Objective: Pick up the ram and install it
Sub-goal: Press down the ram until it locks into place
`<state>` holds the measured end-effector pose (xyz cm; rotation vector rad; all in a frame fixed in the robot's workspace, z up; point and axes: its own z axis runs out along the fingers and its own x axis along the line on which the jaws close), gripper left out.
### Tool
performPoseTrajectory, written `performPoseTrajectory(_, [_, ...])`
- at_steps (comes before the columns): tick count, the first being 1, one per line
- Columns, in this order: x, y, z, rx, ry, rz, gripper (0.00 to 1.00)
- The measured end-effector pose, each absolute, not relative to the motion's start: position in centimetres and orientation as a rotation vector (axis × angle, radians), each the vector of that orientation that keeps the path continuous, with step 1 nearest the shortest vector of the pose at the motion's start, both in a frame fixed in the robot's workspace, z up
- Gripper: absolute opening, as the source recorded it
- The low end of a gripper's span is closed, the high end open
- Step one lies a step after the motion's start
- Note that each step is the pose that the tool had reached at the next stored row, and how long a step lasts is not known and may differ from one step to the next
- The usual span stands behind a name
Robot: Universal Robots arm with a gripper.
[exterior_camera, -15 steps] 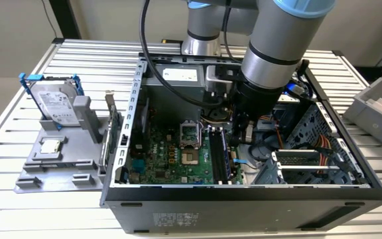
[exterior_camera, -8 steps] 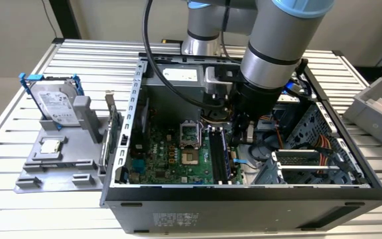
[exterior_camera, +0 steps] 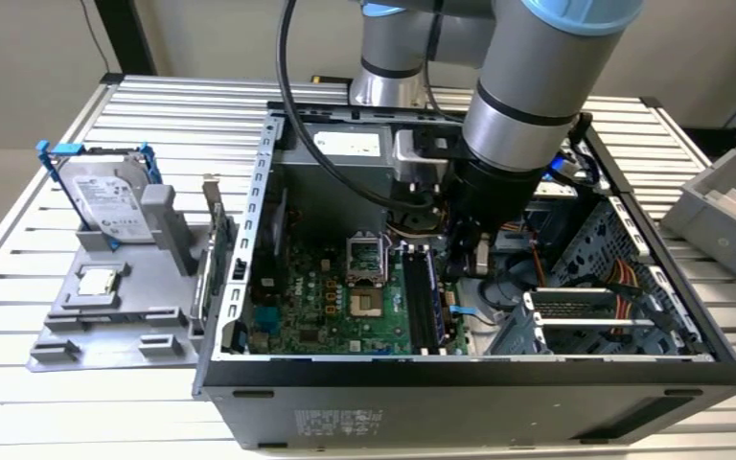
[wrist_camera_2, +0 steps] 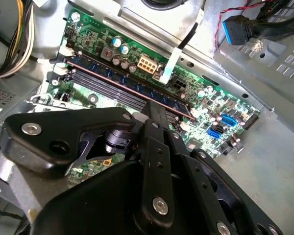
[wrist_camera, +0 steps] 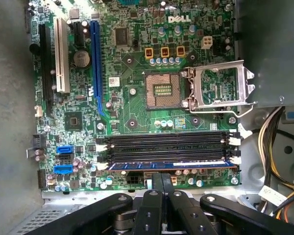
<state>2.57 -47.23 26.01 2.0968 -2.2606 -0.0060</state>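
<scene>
The ram sits in the slot just ahead of the jaws — light, stiff, fragile. The jaws look pressed together, holding nothing; grip its long edges.

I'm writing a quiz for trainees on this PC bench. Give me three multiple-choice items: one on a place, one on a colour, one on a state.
1. Where is the memory stick?
A on the grey tray
B in a slot on the motherboard
C on the table

2. What colour are the brackets on the hard drive?
A red
B blue
C yellow

3. The processor socket is:
A open
B closed over a chip
C under a fan

Answers: B, the stick sits in the slot by the gripper; B, they show blue; A, its cover is swung aside.
</scene>
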Motion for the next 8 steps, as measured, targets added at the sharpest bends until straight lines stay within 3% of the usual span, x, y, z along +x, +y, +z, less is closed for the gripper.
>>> performPoseTrajectory(8, [2.48, -47.1, 25.19, 2.109, -2.252, -0.009, 0.0])
